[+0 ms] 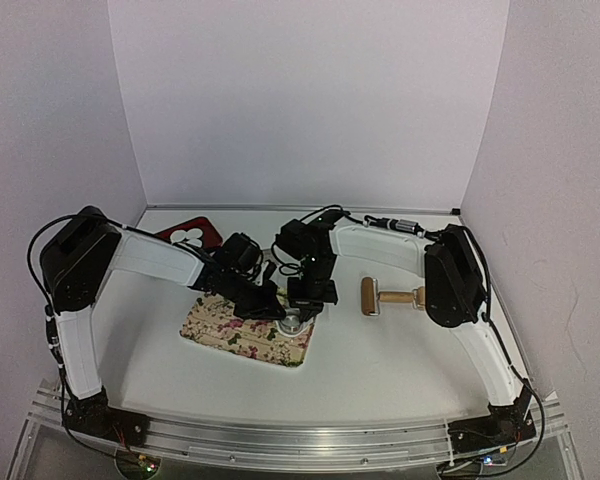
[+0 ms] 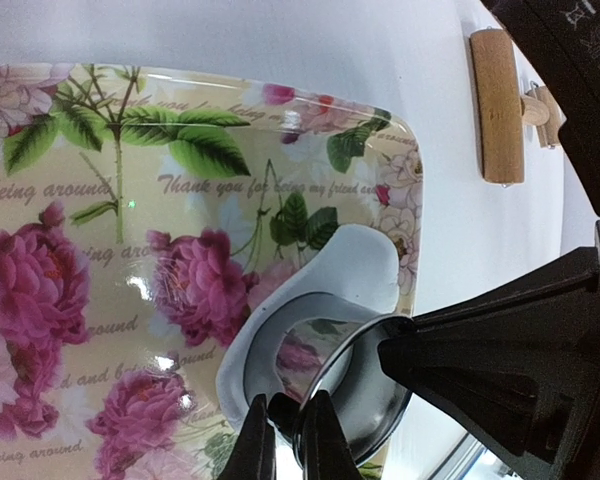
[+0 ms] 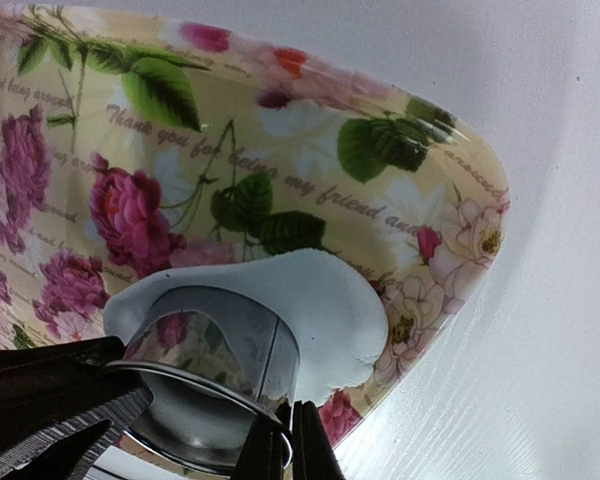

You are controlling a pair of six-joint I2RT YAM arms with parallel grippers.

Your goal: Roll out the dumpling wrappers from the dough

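Item: metal ring (image 3: 220, 350) on dough (image 3: 325, 300), corner of tray (image 2: 80, 250); left gripper (image 2: 287, 440) and right gripper (image 3: 285, 445) each clamped its rim, likely to cut.

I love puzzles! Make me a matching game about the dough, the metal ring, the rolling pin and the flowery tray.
1 dough
2 metal ring
3 rolling pin
4 flowery tray

a on the bare table
b pink roses printed on it
c pinched by left gripper and right gripper
d flat and white, under the ring

Pairs: 1-d, 2-c, 3-a, 4-b
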